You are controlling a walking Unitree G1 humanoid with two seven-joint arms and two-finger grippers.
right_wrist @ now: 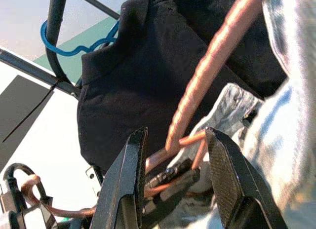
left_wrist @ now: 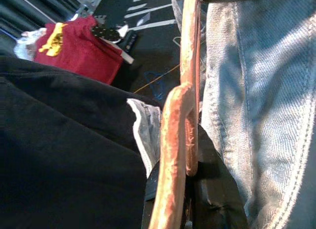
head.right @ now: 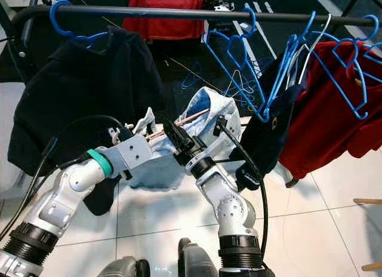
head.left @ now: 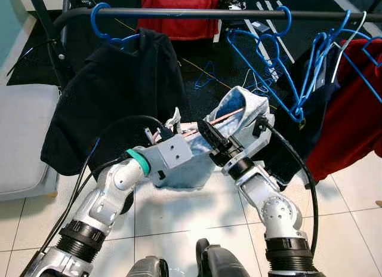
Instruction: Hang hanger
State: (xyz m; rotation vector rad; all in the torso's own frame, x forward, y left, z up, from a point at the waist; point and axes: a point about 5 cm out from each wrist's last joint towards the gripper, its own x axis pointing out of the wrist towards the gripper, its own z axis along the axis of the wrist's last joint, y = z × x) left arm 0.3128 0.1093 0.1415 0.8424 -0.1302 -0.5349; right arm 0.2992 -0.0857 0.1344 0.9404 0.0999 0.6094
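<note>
both grippers meet below the rail (head.left: pixel 197 14): right gripper (right_wrist: pixel 177 155) spread around the copper hanger (right_wrist: pixel 212 61), left gripper (head.left: pixel 170 125) unclear.

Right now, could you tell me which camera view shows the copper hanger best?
The right wrist view: the hanger crosses it as a long copper wire, its lower wires between the right tool's open fingers. The left wrist view gives a close piece against the denim. The eye views show a thin line.
</note>
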